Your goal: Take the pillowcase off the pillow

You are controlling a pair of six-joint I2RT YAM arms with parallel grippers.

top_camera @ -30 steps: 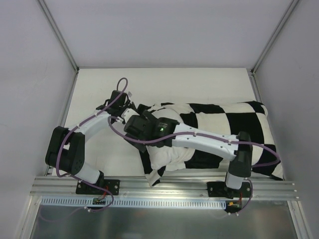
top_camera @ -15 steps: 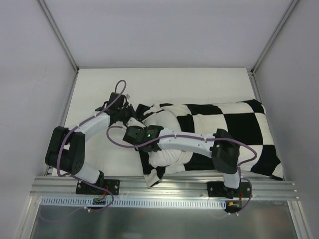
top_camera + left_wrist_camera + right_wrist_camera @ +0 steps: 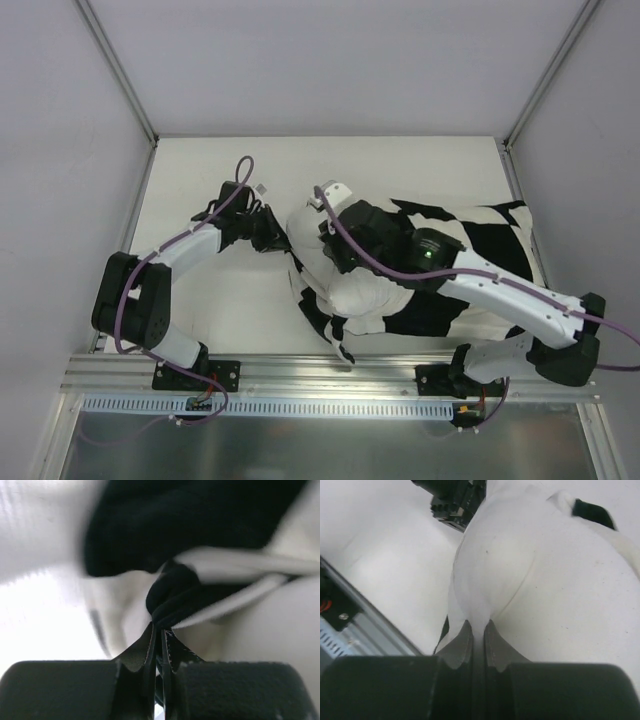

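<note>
Right pincer (image 3: 477,630) shifted, wrist views: pillow (image 3: 545,580), pillowcase (image 3: 172,597) pinched

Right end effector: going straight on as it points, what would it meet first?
The pillow: the right end effector is shut on its white fabric, and that plump bulge lies directly ahead, as far as depth shows.

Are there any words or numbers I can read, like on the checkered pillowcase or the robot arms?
None. No words or numbers show on the pillowcase, the pillow or the table. The green light on the right arm is only a light, not a sign.
</note>
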